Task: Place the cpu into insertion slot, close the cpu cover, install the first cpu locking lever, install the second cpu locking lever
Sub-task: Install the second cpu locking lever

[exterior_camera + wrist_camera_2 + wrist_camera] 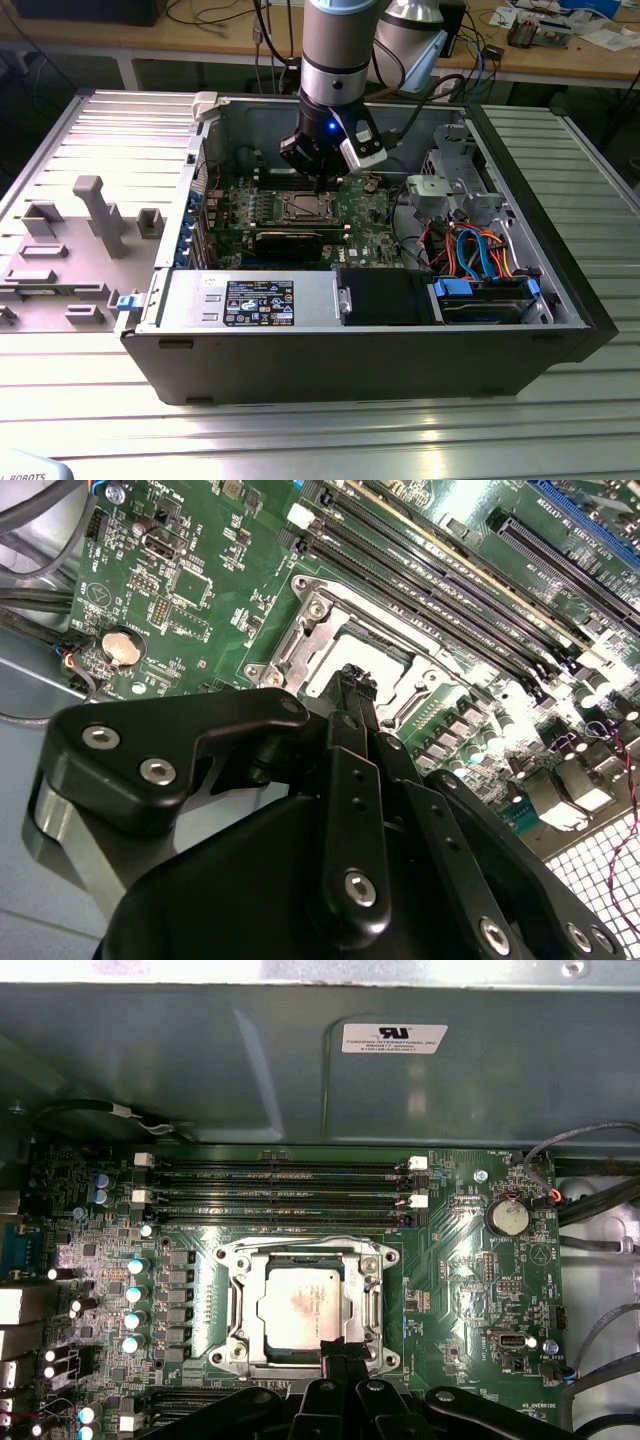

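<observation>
The cpu (298, 1305) lies flat in the insertion slot (232, 1345), its silver-grey top showing. The cpu cover (375, 1298) lies down around it as a metal frame. A thin wire lever (300, 1241) runs along the socket's side. My gripper (343, 1352) is shut, with nothing between its black fingers, and its tips sit at the socket's edge opposite the memory slots. In the second wrist view the gripper (352, 680) points at the same socket (300, 645). The exterior view has the gripper (318, 182) just above the socket (303, 208) inside the open computer case.
Memory slots (280, 1190) run beside the socket. A coin battery (508, 1216) and cables (590, 1200) lie to one side, and capacitors (132, 1295) to the other. A long black card (290, 240), drive cage (455, 185) and case walls (330, 330) surround the board.
</observation>
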You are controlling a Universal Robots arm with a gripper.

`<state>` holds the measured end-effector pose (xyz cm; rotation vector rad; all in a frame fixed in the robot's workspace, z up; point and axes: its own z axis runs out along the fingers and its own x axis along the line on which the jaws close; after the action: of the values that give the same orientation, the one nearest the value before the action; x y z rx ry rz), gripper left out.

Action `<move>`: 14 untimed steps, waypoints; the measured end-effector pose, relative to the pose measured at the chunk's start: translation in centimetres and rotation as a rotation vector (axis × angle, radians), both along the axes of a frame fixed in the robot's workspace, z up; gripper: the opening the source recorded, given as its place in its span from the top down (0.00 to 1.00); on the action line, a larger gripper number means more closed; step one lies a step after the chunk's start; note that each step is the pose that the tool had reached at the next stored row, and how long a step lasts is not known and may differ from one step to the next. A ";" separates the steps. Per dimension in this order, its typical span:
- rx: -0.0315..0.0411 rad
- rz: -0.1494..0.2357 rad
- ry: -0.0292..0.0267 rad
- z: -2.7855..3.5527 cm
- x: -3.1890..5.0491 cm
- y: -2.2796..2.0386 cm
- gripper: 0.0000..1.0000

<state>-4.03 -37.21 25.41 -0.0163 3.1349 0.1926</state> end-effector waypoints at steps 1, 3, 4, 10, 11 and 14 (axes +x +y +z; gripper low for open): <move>0.0001 0.000 0.0000 0.00 0.00 0.00 0.89; 0.0000 0.000 0.0000 0.00 0.00 -0.01 0.89; 0.0001 0.000 -0.0001 0.00 0.00 -0.01 0.89; 0.0018 0.001 0.0044 0.88 -0.02 -0.01 0.89; 0.0174 0.002 0.0044 1.03 -0.18 -0.02 0.89; 0.0342 0.003 0.0060 0.87 -0.49 -0.51 0.89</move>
<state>-4.52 -37.72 26.28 -0.0203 3.1372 0.2467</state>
